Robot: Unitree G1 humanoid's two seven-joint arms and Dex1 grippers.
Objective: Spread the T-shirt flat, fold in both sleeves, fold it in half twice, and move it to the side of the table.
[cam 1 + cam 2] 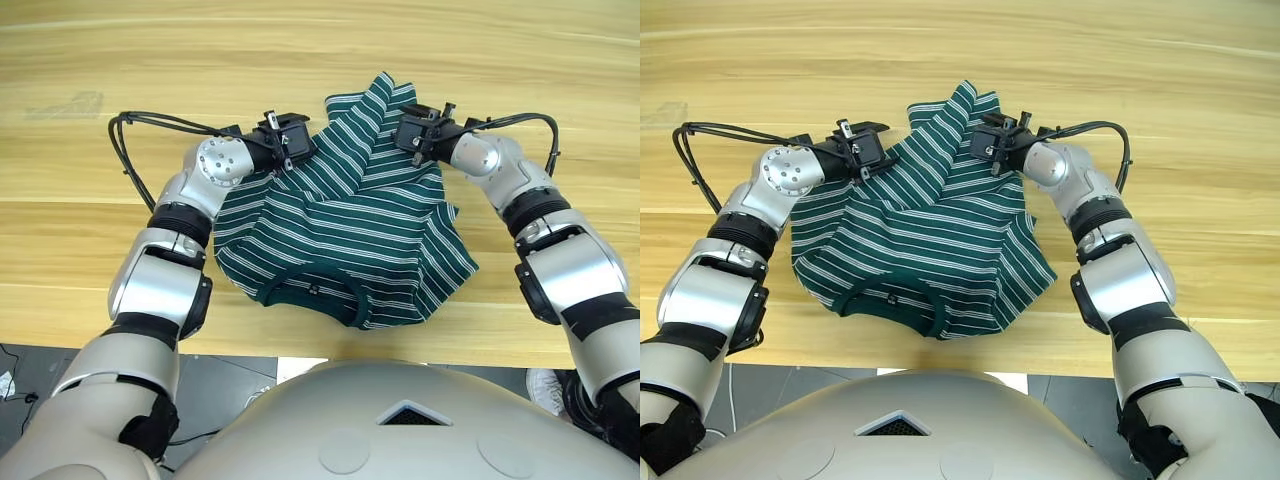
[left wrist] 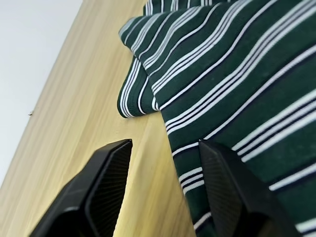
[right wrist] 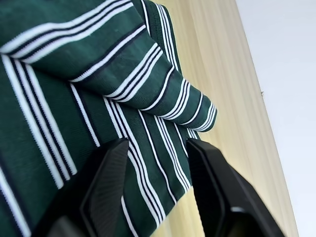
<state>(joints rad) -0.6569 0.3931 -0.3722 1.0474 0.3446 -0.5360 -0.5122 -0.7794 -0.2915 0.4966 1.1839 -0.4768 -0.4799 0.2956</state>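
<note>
1. Progress, as I judge it: the spreading step is unfinished. The sleeve folds, both halvings and the move to the side all remain.
2. The left gripper [image 2: 165, 143] sits at the shirt's far-left edge with its fingers spread and nothing held, one finger over bare wood and one over cloth.
3. The T-shirt [image 1: 350, 225] lies centred at the near edge of the table [image 1: 300, 50]. It is a soft green knit with thin white stripes, bunched into ridges, its ribbed collar [image 1: 310, 290] nearest the robot. The tabletop is smooth pale wood.
4. The right gripper [image 3: 157, 142] hovers over the shirt's far-right folds, its fingers likewise spread and empty.
</note>
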